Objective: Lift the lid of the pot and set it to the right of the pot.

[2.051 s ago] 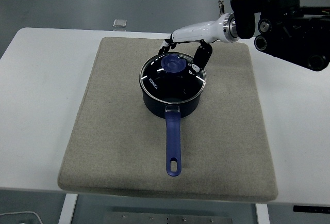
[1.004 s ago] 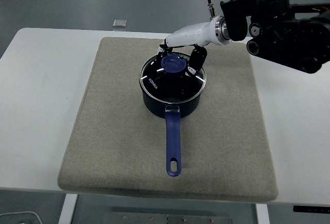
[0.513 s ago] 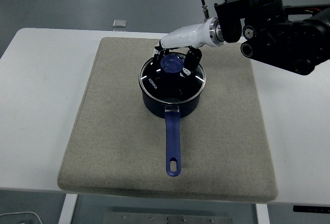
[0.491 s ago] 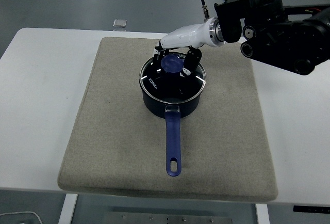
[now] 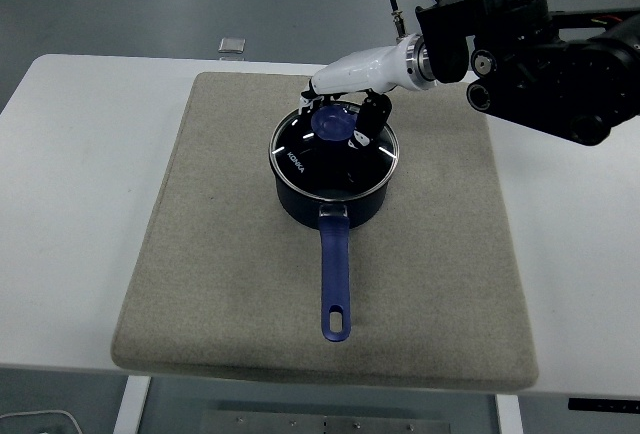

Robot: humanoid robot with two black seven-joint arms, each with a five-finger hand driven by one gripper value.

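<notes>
A dark blue pot (image 5: 332,202) stands in the middle of the grey mat, its long blue handle (image 5: 335,279) pointing toward the near edge. The glass pot lid (image 5: 335,146) with a blue knob (image 5: 333,124) rests on the pot. My right hand (image 5: 337,114) reaches in from the upper right and sits over the knob. Its dark fingers (image 5: 367,120) are curled down on both sides of the knob and press against it. The left arm does not show.
The grey mat (image 5: 200,254) covers most of the white table (image 5: 70,204), with bare mat to the right of the pot. A small grey square object (image 5: 232,45) lies at the table's far edge. My bulky black forearm (image 5: 540,54) hangs over the upper right.
My right hand has moved slightly left over the knob, and its fingers have drawn in around it. The lid still sits on the pot.
</notes>
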